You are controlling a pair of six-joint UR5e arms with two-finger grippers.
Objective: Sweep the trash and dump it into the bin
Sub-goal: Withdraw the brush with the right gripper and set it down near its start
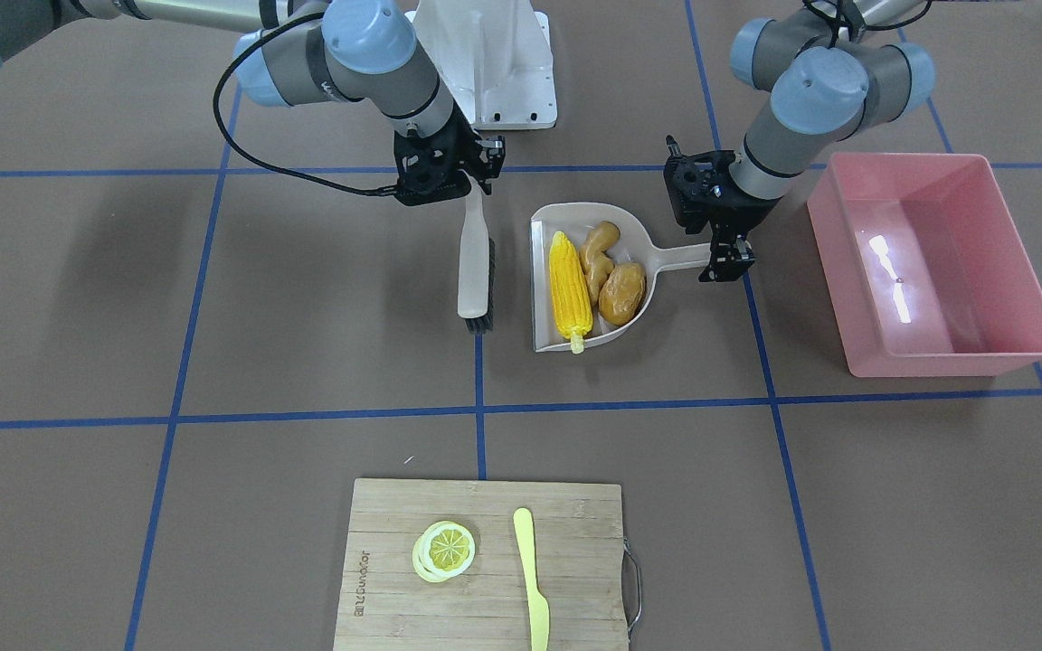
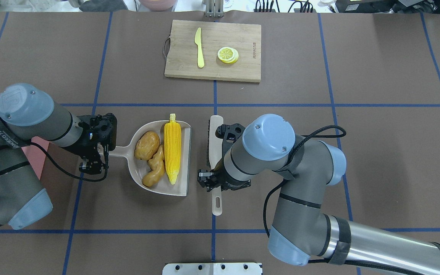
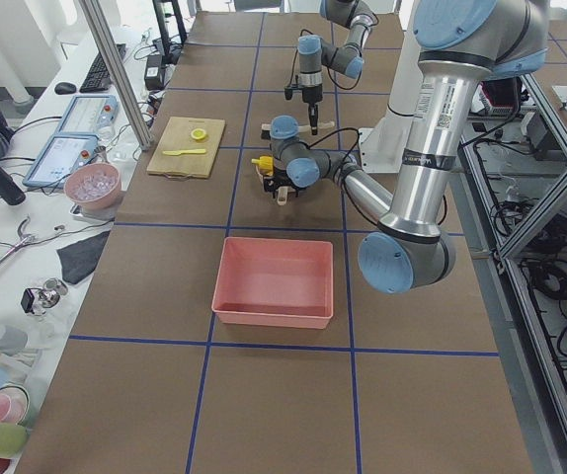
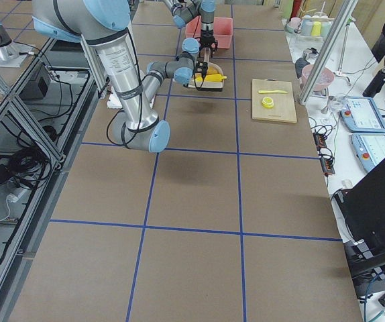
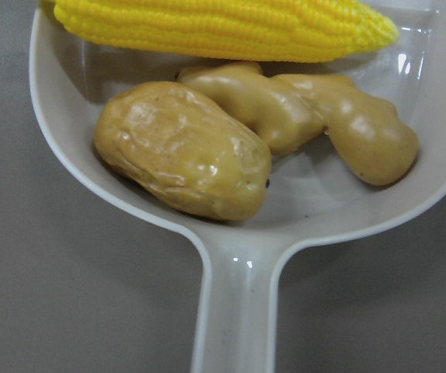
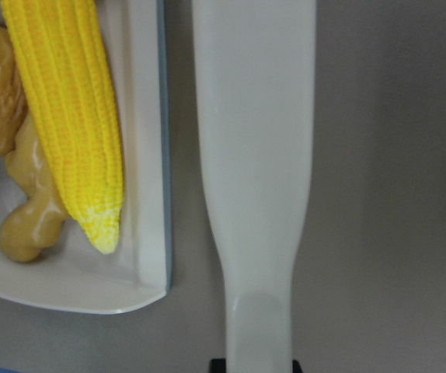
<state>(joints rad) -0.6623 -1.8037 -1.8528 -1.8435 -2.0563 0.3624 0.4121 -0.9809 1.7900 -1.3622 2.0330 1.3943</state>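
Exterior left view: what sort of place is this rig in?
Probably a robotics lab, not a kitchen: blue tape grids the table, a desk with tablets runs alongside, and aluminium framing with cables stands opposite.

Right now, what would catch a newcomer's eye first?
The beige plastic dustpan at mid-table, loaded with a yellow toy corn cob, knobbly tan ginger root and glossy brown potato, its handle under the open left gripper. Beside its open edge sits the cream brush, held by the right gripper; the large pink plastic tub stands empty on the robot's left.
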